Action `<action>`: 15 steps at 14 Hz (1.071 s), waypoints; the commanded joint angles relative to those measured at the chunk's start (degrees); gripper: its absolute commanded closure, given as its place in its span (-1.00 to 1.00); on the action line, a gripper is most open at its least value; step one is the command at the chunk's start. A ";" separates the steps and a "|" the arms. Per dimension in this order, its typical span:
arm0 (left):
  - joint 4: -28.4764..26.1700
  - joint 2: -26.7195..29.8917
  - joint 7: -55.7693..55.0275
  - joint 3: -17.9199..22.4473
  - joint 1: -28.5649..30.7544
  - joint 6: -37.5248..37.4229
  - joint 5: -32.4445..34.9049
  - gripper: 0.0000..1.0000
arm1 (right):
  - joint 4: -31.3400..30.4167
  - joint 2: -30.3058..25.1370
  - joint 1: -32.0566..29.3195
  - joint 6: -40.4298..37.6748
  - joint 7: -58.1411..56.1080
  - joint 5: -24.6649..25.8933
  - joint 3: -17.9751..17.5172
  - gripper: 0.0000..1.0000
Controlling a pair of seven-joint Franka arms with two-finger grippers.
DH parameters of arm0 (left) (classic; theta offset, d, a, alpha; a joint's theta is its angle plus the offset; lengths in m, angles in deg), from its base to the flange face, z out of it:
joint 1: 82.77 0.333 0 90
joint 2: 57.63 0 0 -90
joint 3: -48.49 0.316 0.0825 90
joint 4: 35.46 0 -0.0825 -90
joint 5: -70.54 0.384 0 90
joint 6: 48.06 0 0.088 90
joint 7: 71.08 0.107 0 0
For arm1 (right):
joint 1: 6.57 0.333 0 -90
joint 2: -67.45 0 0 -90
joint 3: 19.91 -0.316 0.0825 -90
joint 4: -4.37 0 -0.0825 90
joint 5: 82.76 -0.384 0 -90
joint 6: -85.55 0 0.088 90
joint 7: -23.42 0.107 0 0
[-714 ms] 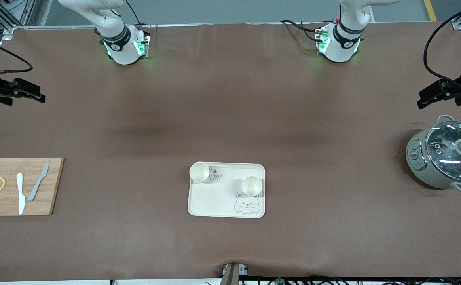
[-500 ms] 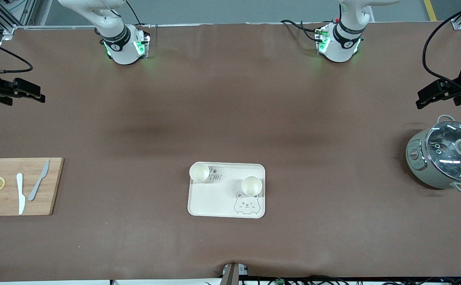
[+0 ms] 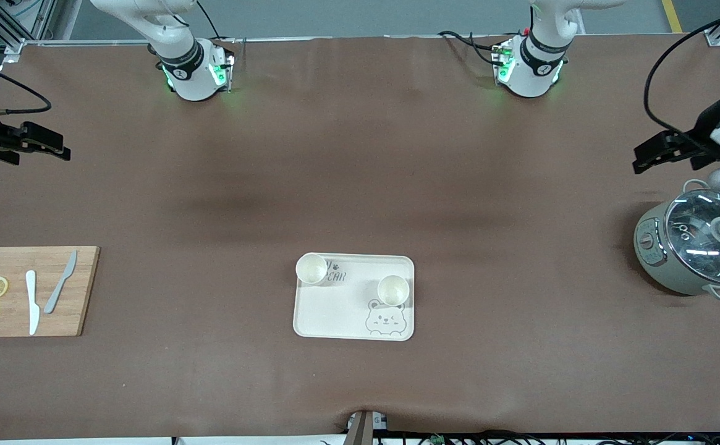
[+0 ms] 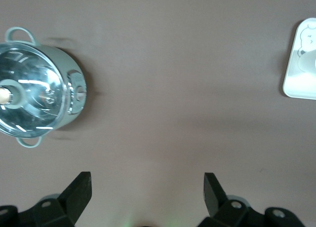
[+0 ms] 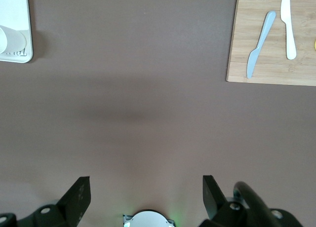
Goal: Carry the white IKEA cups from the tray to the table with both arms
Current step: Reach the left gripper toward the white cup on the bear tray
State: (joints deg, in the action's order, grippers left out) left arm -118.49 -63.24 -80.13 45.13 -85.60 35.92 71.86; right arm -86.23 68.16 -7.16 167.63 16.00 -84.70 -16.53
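Two white IKEA cups stand upright on the cream bear tray [image 3: 335, 312] near the table's middle. One cup [image 3: 311, 269] is at the tray's corner toward the right arm's end. The other cup [image 3: 393, 290] is by the bear drawing. My left gripper [image 3: 639, 163] is open and empty, above the table beside the pot. In the left wrist view it [image 4: 146, 180] is over bare mat, with a tray corner [image 4: 298, 84] at the picture's edge. My right gripper [image 3: 63, 151] is open and empty over the right arm's end. In the right wrist view it [image 5: 145, 182] is over bare mat, with the tray [image 5: 17, 19] and a cup's edge [image 5: 6, 39] showing.
A grey-green pot with a glass lid [image 3: 699, 247] stands at the left arm's end, under the left gripper's side. A wooden cutting board [image 3: 26, 290] with two knives and lemon slices lies at the right arm's end. Brown mat covers the table.
My left gripper has moved a little toward the middle of the table, still open. The right arm, the cups and the tray have not moved.
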 commanded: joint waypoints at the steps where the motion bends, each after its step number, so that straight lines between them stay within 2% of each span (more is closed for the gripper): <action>1: 0.50 -3.96 -5.43 -0.68 -2.78 1.52 0.44 -1.00 | 0.60 0.35 -1.17 -0.43 -0.67 -0.87 -0.57 -1.00; 7: 0.59 -13.36 -16.78 -0.68 -8.76 10.74 0.53 -1.00 | 1.74 2.71 -1.69 -0.43 -0.76 -0.78 -0.57 -1.00; 11: 0.94 -20.74 -25.30 -0.68 -13.16 20.49 0.44 -1.00 | 1.91 2.81 -1.61 -0.43 -0.84 -0.61 -0.57 -1.00; 15: 2.69 -27.33 -32.95 -0.68 -15.70 34.37 0.26 -1.00 | 1.91 3.07 -2.13 -0.16 -0.93 0.18 -0.48 -1.00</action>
State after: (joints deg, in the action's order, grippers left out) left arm -118.55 -87.62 -110.39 44.32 -100.14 66.41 71.86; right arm -85.48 70.58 -7.66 167.89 16.00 -84.65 -16.35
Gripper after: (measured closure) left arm 0.000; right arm 0.000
